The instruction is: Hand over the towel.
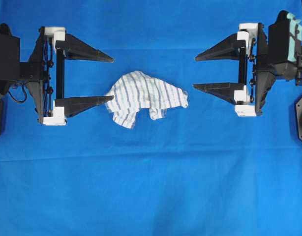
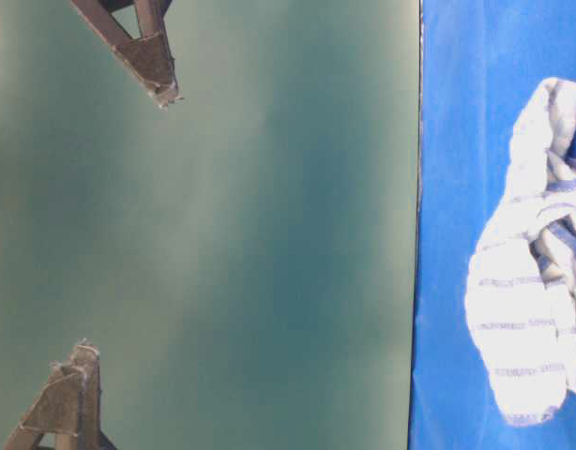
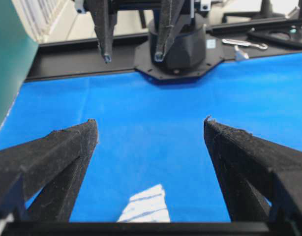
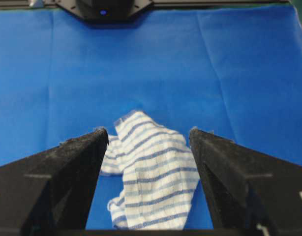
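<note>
The towel [image 1: 146, 96], white with thin blue stripes, lies crumpled on the blue cloth between both arms. My left gripper [image 1: 113, 79] is open, and its lower fingertip overlaps the towel's left edge seen from overhead. In the left wrist view the gripper [image 3: 150, 121] has nothing between its fingers, and a sliver of towel [image 3: 146, 209] shows below. My right gripper [image 1: 195, 73] is open just right of the towel, apart from it. In the right wrist view the gripper [image 4: 147, 131] frames the towel [image 4: 151, 172], which lies crumpled on the cloth. The table-level view shows the towel [image 2: 527, 309] resting untouched.
A big plain blue cloth [image 1: 151, 187] covers the table. The right arm's black base [image 3: 180, 49] stands at the cloth's far edge, with small metal tools [image 3: 244, 44] on the black bench behind. A green wall [image 3: 8, 64] borders one side.
</note>
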